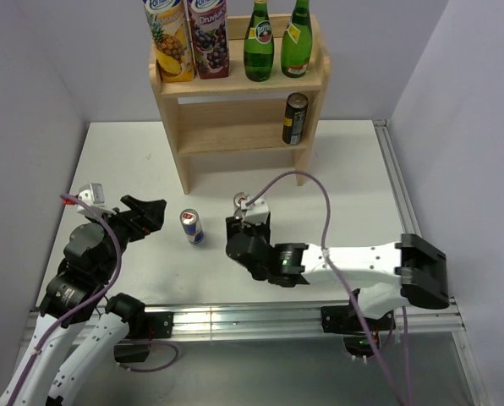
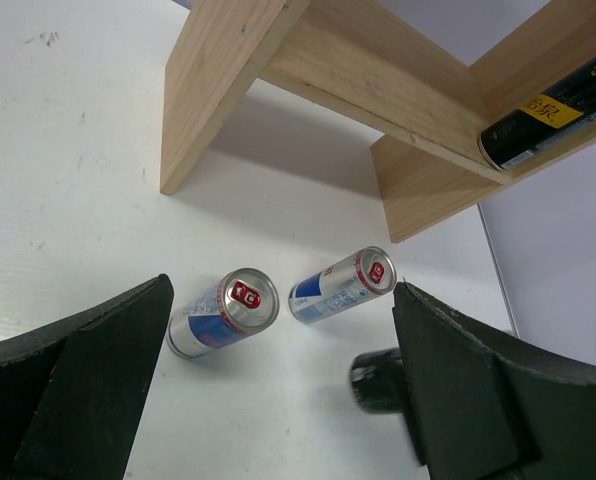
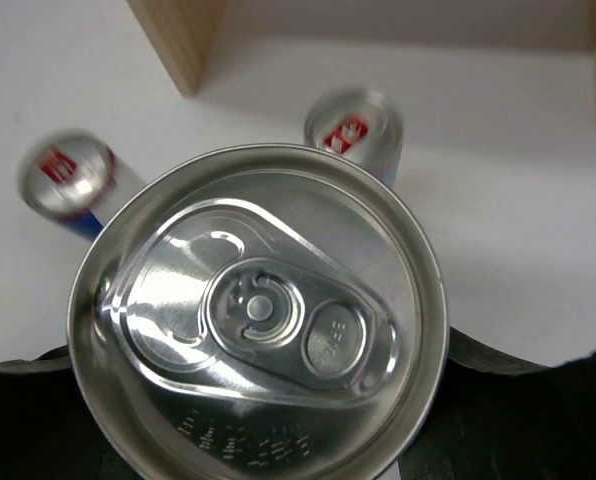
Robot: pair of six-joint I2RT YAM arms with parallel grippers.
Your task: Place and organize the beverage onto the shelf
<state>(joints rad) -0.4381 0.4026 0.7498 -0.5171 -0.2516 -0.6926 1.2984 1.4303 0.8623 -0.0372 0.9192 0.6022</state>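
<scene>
The light-wood shelf (image 1: 235, 127) stands at the back of the table. Its top board holds two juice cartons (image 1: 189, 38) and two green bottles (image 1: 277, 38). A dark can (image 1: 295, 118) stands on the lower board at the right. Two blue-silver cans stand on the table in front of it, one (image 1: 193, 226) between the arms and one (image 1: 242, 201) just beyond my right gripper. My right gripper (image 1: 235, 233) is shut on a can with a silver top (image 3: 258, 320). My left gripper (image 2: 281, 290) is open and empty, facing both cans (image 2: 223, 312) (image 2: 343, 285).
The shelf's left side panel (image 2: 213, 90) reaches down to the table behind the cans. White walls close in both sides. A metal rail (image 1: 260, 320) runs along the near edge of the table.
</scene>
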